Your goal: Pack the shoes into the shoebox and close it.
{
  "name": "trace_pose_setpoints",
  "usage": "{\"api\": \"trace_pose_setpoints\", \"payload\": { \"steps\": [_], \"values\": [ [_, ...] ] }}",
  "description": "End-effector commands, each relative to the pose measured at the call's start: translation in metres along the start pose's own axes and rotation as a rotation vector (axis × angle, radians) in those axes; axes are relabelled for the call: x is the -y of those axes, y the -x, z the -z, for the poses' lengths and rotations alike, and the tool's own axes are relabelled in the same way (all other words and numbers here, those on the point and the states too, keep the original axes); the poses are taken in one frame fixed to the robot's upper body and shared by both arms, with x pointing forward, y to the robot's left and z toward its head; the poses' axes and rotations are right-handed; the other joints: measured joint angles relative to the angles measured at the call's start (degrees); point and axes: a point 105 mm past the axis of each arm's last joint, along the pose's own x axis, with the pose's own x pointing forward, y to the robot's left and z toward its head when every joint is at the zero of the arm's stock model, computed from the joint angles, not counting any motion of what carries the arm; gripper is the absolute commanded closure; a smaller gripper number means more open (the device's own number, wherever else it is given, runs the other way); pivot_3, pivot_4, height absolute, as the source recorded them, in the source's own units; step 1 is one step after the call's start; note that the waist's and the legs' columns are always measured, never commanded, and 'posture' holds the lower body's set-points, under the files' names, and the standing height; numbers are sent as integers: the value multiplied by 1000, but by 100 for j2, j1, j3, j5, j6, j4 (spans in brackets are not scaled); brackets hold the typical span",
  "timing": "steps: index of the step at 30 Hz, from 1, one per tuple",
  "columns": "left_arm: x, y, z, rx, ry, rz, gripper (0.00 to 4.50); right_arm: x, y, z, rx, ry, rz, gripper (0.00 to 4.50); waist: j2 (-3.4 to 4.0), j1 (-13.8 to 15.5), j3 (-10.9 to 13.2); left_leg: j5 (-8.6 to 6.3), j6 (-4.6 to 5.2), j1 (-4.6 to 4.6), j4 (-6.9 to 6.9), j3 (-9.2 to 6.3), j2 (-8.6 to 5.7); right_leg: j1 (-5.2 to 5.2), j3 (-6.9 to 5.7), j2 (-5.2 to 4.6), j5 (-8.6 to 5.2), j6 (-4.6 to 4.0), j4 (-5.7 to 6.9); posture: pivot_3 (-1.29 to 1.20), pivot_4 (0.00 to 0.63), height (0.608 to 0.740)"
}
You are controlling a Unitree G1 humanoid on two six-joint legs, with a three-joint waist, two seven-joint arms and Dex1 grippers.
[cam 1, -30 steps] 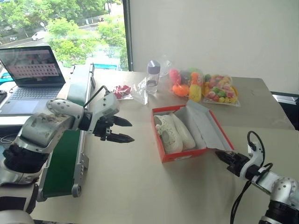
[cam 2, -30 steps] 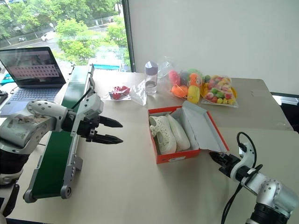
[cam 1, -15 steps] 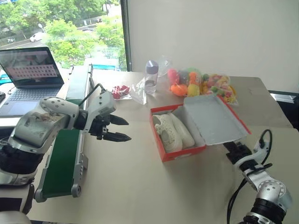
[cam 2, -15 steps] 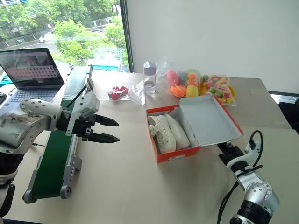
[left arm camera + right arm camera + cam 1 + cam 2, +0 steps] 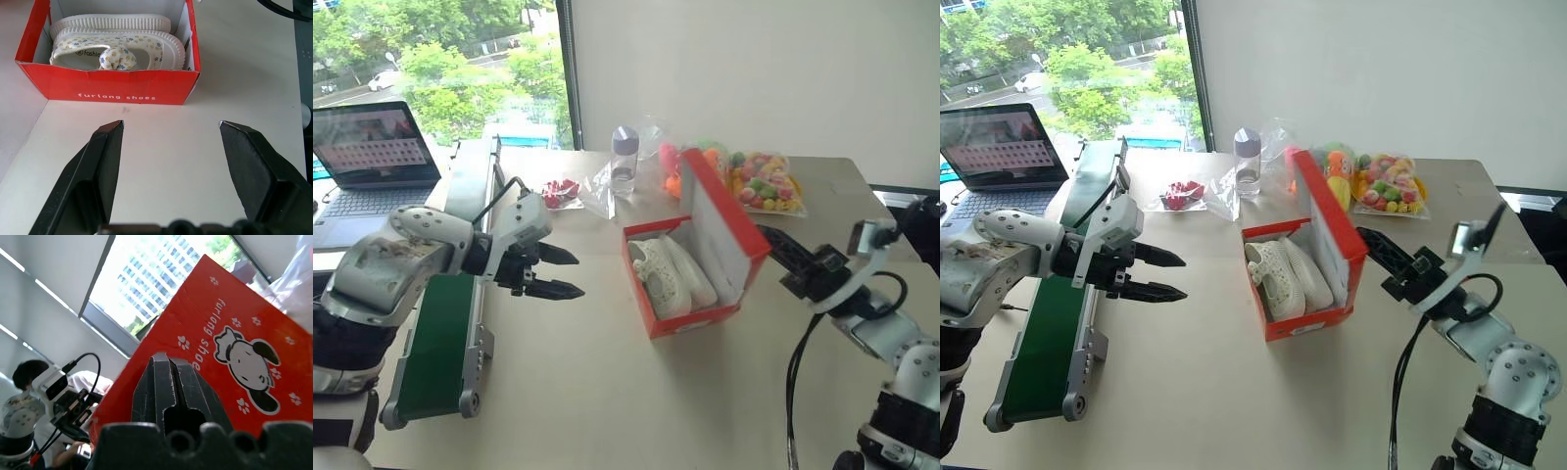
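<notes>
Seeing my right gripper [image 5: 766,233], fingers together, tips hiding behind the lid [image 5: 724,217]; left gripper [image 5: 563,273] hovering apart, facing the shoebox [image 5: 690,315].

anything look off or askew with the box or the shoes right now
Nothing looks damaged or spilled. The shoebox lid stands up on its hinge, not shut, with the shut right gripper against its red outer face. Both shoes lie side by side inside. The open left gripper hangs apart from the box.

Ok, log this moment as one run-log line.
shoes: in shoebox | lid: upright | right gripper: shut, against lid | left gripper: open, empty
</notes>
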Motion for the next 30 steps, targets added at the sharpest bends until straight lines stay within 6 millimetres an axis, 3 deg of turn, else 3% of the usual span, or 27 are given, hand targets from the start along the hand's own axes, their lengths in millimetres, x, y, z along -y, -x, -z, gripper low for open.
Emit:
{"api": "trace_pose_setpoints", "payload": {
  "steps": [1,9,16,25,30],
  "values": [
    [1,8,-6,12,-27,-33,1166,-13,-19,-3,-66,58,-71,4451,0,15,0,0,0,0,1,0,-1,1,0,0,0,0,0,0,150,740],
    [3,11,-2,13,-9,-60,1166,-2,-56,26,-273,63,-122,4451,-2,57,1,-2,4,-10,-1,-2,-1,-2,-10,-1,4,9,-6,0,150,740],
    [6,14,1,11,8,-85,1166,14,-66,62,-462,83,-146,4451,-2,56,1,-2,4,-9,0,-3,0,-3,-13,1,18,31,-5,0,150,740],
    [11,15,4,12,20,-99,1166,82,-48,116,-880,381,153,4451,-6,35,-1,-1,3,-4,10,-1,0,1,-13,0,16,25,0,0,150,740],
    [12,14,4,12,22,-99,1166,85,-43,114,-979,533,162,4451,-18,69,-9,3,-4,14,14,-1,-1,17,-13,-5,4,-2,3,0,150,740]
  ]
}}
